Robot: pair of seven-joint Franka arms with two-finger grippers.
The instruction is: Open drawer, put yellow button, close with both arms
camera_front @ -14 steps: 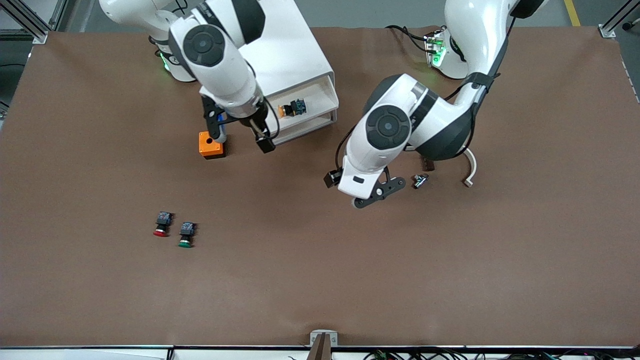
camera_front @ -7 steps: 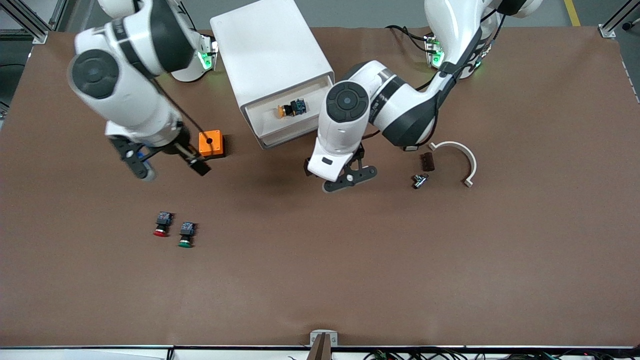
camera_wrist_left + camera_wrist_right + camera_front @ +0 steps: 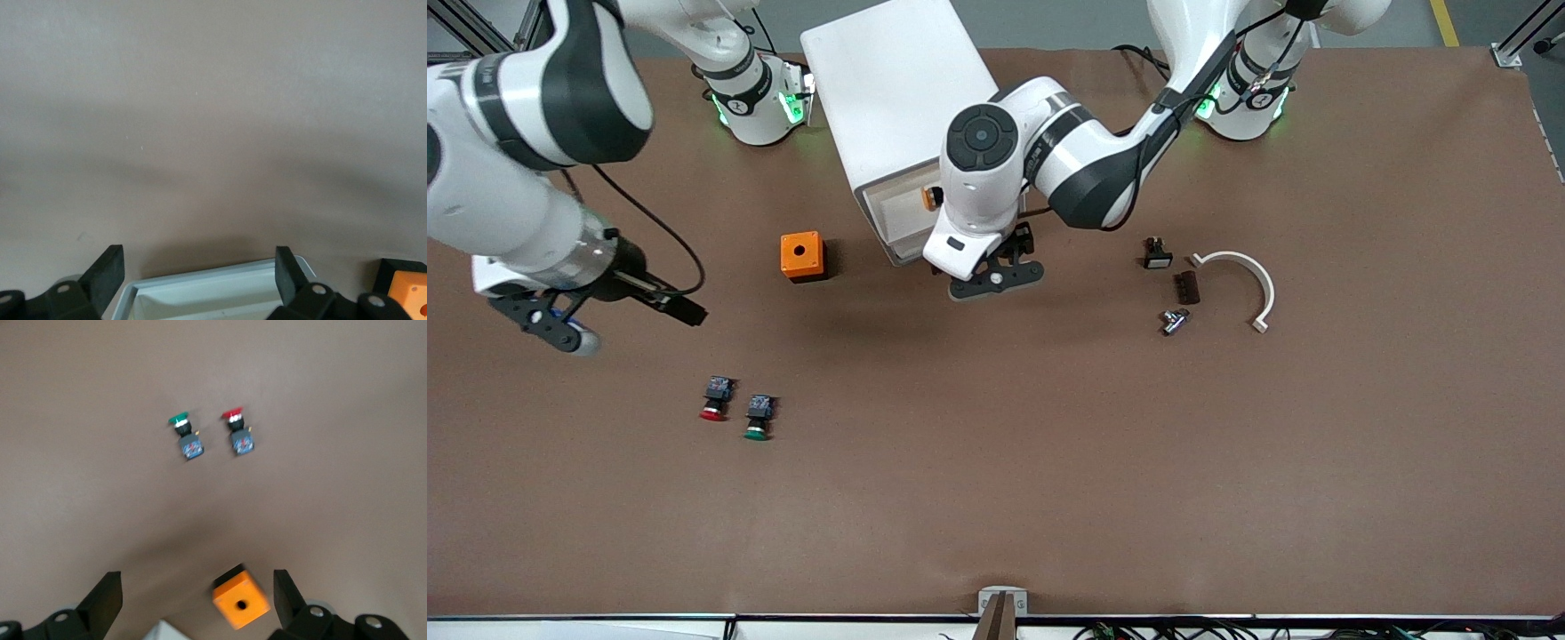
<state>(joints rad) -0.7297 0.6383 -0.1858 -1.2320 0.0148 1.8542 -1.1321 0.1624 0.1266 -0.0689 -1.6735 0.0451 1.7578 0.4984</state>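
Observation:
The white cabinet (image 3: 898, 89) stands at the robots' side of the table. Its top drawer (image 3: 895, 213) is pulled out. The yellow button (image 3: 931, 197) lies in it, mostly hidden under the left arm's wrist. My left gripper (image 3: 996, 277) is open and empty, high over the table just in front of the drawer. In the left wrist view the drawer's front rim (image 3: 213, 290) shows between the left gripper's (image 3: 198, 270) spread fingers. My right gripper (image 3: 551, 324) is open and empty, over bare table toward the right arm's end. It also shows in the right wrist view (image 3: 197, 597).
An orange box (image 3: 801, 256) sits beside the cabinet. A red-capped button (image 3: 714, 398) and a green-capped button (image 3: 757, 418) lie nearer the front camera. A white curved piece (image 3: 1267, 283) and small dark parts (image 3: 1185, 287) lie toward the left arm's end.
The right arm has swung away from the drawer toward its end of the table. The left arm has moved in to the drawer's front. The yellow button has stayed in the drawer.

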